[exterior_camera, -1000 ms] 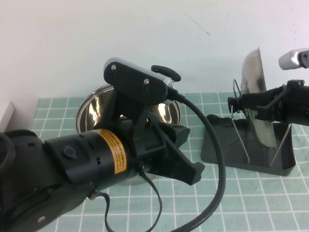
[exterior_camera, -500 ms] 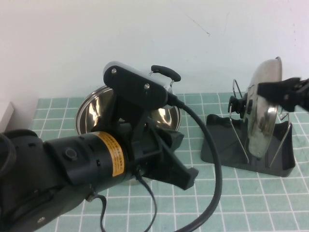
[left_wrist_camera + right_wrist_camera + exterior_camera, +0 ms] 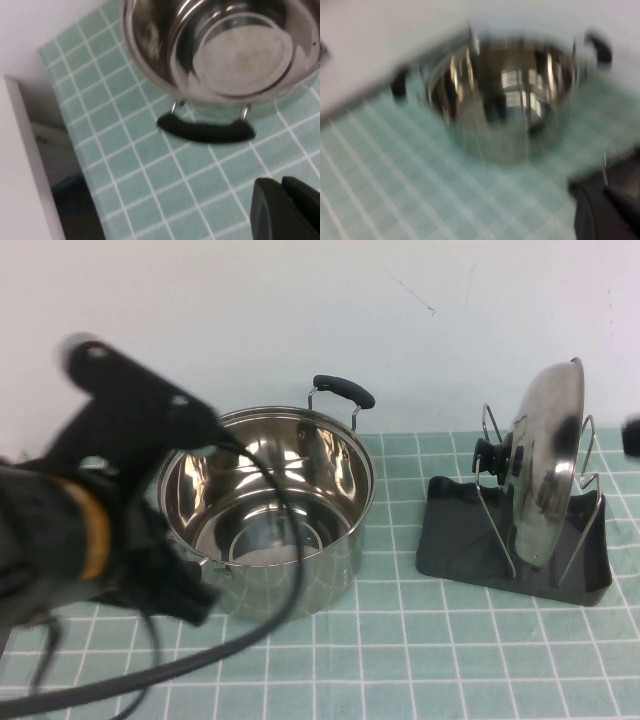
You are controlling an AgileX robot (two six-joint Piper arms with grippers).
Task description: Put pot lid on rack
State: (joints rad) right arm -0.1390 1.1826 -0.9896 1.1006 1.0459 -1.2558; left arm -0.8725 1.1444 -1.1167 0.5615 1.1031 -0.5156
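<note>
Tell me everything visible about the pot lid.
The pot lid is round, domed, shiny steel, with a black knob at its centre. It stands on edge in the rack, leaning between two silver wire loops, its lower rim down in the dark grey tray and the knob facing the open pot. Nothing grips it: the right tool is barely in view at the right edge, and the left tool is raised beside the pot.

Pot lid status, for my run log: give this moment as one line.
pot lid: on edge in rack, unheld | left gripper: near pot | right gripper: away from rack
</note>
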